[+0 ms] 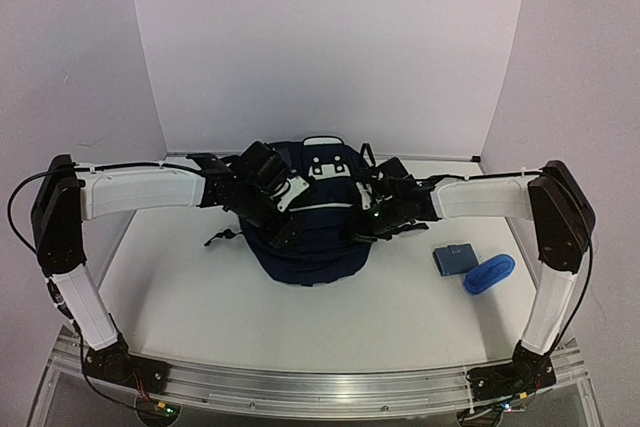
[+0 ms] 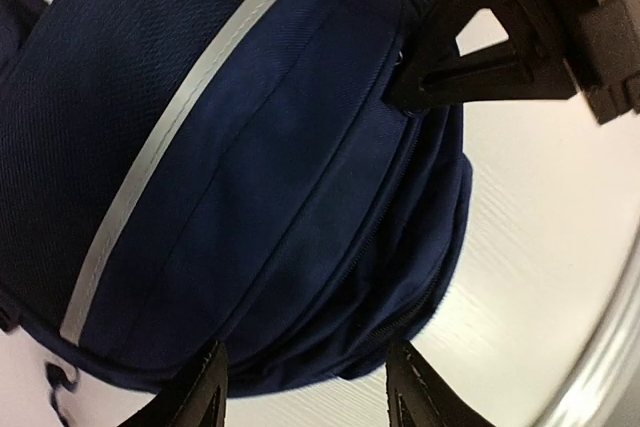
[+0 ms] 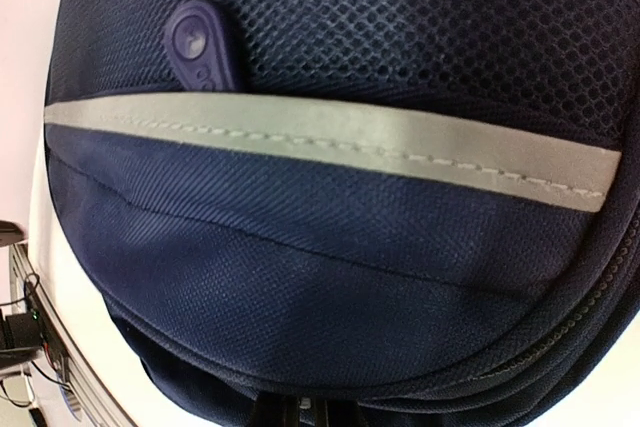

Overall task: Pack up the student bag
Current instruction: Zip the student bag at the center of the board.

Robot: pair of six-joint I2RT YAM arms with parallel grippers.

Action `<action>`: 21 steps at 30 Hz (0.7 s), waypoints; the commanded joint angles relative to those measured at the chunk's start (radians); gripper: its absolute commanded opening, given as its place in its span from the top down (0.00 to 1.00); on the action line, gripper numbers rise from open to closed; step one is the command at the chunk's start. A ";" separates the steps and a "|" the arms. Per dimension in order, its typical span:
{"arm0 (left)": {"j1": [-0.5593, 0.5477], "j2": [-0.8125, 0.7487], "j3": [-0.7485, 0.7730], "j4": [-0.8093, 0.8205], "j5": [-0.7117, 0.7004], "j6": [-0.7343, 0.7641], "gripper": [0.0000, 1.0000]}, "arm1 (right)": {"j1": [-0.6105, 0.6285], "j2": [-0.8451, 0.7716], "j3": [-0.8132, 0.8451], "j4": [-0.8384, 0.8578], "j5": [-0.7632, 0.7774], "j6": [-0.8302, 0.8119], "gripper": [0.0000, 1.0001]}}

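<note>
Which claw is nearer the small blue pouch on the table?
Right. The right claw is at the student bag's right side, with the small blue pouch a short way off on that same side. The left claw is over the bag's left part, the bag between it and the pouch.

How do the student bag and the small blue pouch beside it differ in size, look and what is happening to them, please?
The student bag is by far the larger; the small blue pouch is a flat little rectangle. The bag is dark navy with pale stripes and a white patch, the pouch a lighter plain blue. Both grippers are at the bag, the left gripper and the right gripper on either side, while the pouch lies untouched. Both rest on the white table.
</note>
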 commanded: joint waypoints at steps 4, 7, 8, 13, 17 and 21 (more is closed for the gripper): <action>-0.033 0.071 0.036 0.194 -0.159 0.272 0.46 | -0.004 -0.057 0.011 0.012 -0.044 -0.040 1.00; -0.046 0.123 0.071 0.174 -0.208 0.297 0.50 | -0.005 -0.059 0.019 0.012 -0.057 -0.048 1.00; -0.047 0.134 0.077 0.169 -0.211 0.301 0.51 | -0.005 -0.060 0.021 0.013 -0.064 -0.052 1.00; -0.048 0.144 0.048 0.180 -0.244 0.324 0.57 | -0.009 -0.056 0.027 0.014 -0.101 -0.064 1.00; -0.048 0.149 0.043 0.151 -0.307 0.330 0.86 | -0.016 -0.056 0.026 0.013 -0.123 -0.076 1.00; -0.046 0.131 0.028 0.098 -0.305 0.330 1.00 | -0.030 -0.057 0.014 0.011 -0.121 -0.095 1.00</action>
